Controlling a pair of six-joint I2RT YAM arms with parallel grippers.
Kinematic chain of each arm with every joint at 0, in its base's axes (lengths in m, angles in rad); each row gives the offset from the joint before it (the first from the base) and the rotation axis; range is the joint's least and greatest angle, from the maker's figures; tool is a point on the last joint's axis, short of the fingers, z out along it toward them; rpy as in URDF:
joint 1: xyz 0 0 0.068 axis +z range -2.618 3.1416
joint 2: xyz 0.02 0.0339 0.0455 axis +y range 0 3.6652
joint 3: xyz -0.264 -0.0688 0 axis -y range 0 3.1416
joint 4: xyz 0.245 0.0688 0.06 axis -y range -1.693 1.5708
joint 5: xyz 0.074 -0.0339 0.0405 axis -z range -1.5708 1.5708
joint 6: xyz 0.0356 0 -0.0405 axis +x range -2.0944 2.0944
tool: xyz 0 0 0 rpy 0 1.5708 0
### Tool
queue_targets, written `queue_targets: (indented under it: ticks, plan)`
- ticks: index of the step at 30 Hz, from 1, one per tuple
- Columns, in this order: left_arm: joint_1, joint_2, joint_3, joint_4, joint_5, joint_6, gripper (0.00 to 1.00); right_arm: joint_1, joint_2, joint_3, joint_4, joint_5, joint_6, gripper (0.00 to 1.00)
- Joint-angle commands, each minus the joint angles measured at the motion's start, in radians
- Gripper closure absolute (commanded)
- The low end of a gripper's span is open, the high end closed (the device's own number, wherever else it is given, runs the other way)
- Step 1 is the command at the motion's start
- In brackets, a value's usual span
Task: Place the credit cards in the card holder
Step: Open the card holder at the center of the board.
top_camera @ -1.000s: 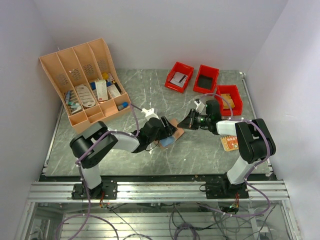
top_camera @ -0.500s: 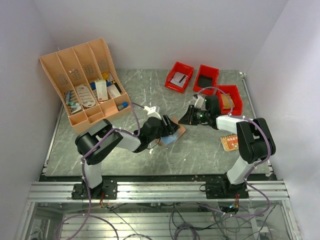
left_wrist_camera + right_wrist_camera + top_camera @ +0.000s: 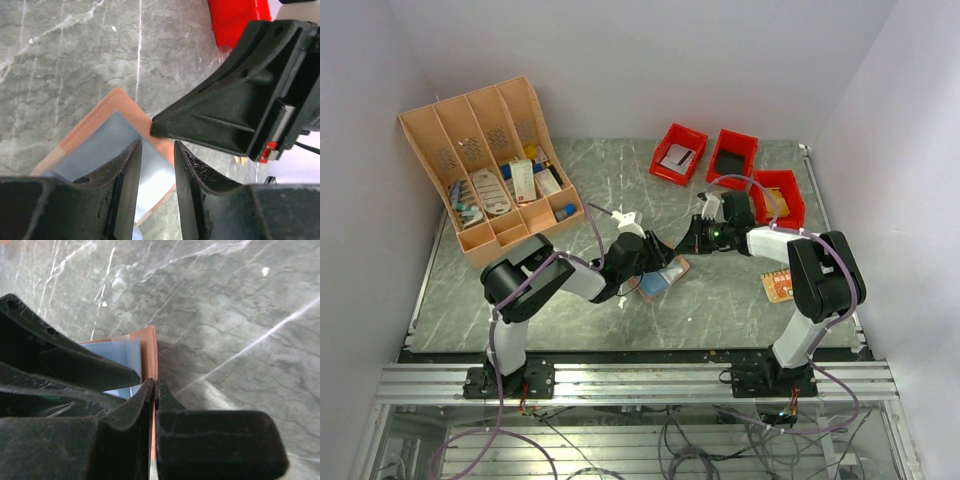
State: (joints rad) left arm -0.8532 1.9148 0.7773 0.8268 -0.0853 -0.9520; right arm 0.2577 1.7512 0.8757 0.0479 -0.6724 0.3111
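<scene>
Right pincer, clenched, is edging leftward onto the card holder.
Left pincer, closing, is straddling the blue card: thin, slick, probably wanting an edge pinch.

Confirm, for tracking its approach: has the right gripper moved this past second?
Yes: the right gripper shifted left, away from the nearest red bin, toward the card holder.

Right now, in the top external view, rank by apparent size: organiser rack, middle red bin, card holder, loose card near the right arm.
1. organiser rack, clearly largest
2. middle red bin
3. card holder and loose card: look alike, and the holder is partly covered, so unranked
</scene>
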Motion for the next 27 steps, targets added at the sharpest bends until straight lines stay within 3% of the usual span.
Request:
queue_targets:
  ticks: [1, 3, 7, 14, 17, 19, 24, 27]
  plan:
    - [0.014, 0.023, 0.003, 0.052, 0.011, 0.023, 0.58, 0.017, 0.011, 0.025, -0.016, -0.039, -0.018, 1.00]
    - [0.014, 0.028, -0.003, 0.044, 0.008, 0.023, 0.61, 0.015, -0.004, 0.034, -0.028, -0.027, -0.038, 1.00]
    - [0.016, 0.036, -0.033, 0.043, -0.002, 0.015, 0.63, -0.001, -0.048, 0.047, -0.047, -0.023, -0.103, 0.89]
    - [0.017, 0.058, -0.049, 0.047, 0.005, 0.008, 0.64, -0.013, -0.091, 0.043, -0.054, -0.161, -0.229, 0.73]
    - [0.017, 0.065, -0.054, 0.048, 0.008, 0.007, 0.64, -0.013, -0.070, 0.057, -0.087, -0.215, -0.270, 0.70]
    - [0.020, 0.065, -0.062, 0.054, 0.009, 0.006, 0.64, -0.013, -0.038, 0.073, -0.114, -0.252, -0.284, 0.72]
    - [0.031, 0.070, -0.086, 0.075, 0.026, 0.006, 0.63, -0.011, 0.041, 0.104, -0.164, -0.278, -0.277, 1.00]
    - [0.036, 0.073, -0.099, 0.096, 0.035, 0.001, 0.63, -0.009, 0.072, 0.112, -0.178, -0.251, -0.271, 1.00]
